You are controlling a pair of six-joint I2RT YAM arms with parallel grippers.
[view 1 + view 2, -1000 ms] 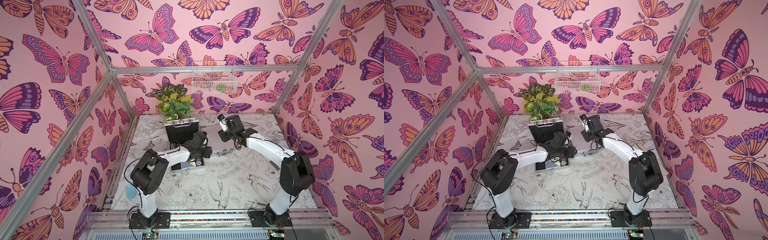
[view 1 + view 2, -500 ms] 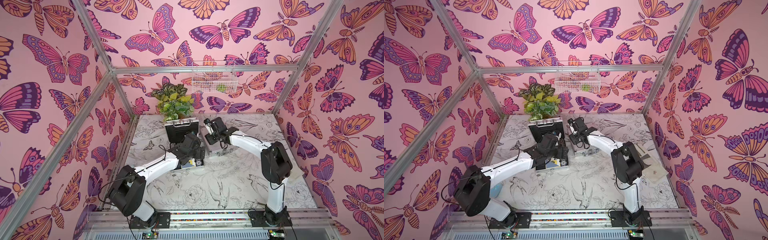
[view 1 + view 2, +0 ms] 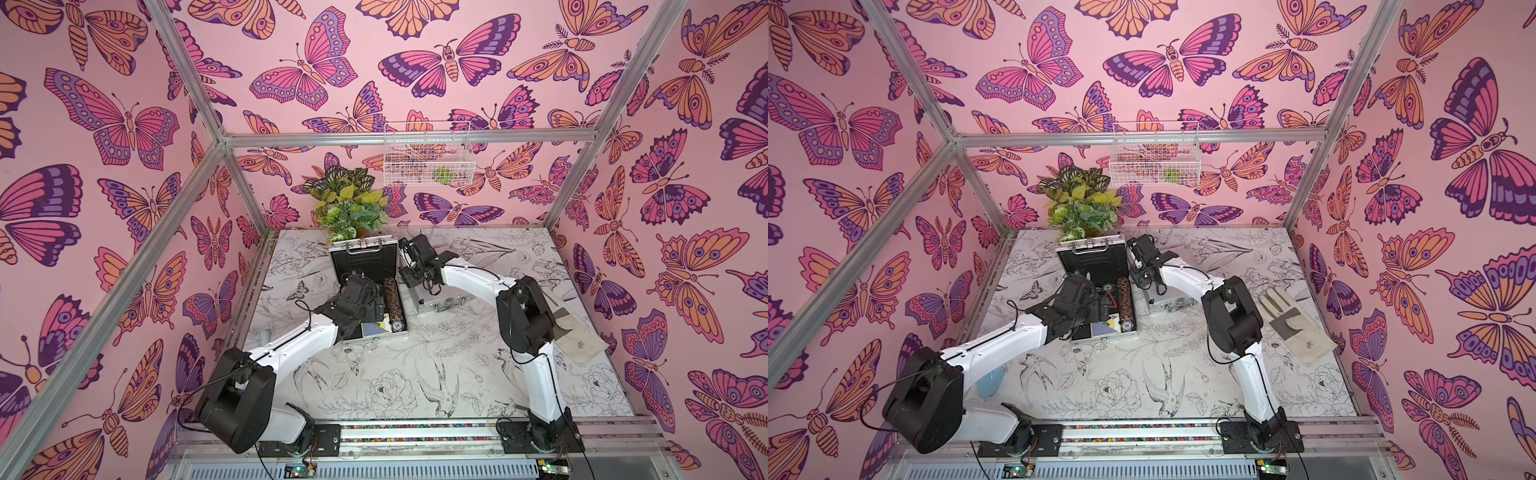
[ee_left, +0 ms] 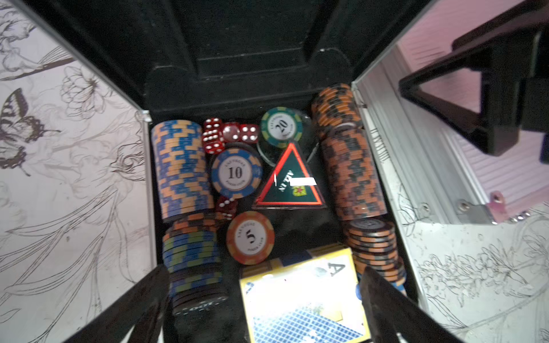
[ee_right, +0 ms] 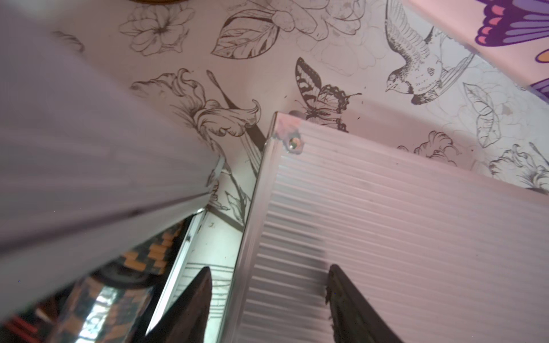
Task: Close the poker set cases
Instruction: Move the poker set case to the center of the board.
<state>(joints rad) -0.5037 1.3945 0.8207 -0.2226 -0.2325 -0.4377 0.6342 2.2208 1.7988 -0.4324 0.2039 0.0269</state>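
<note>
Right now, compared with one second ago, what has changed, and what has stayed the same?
The left claw opened wider and shifted to the robot's left over the open case, holding nothing. The right claw swung the same way, toward the open case's raised lid, open and empty. The open case and the closed case stayed where they were.

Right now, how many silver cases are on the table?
2. The open case stands lid-up in front of the plant; the closed case lies beside it. None seems hidden.
</note>
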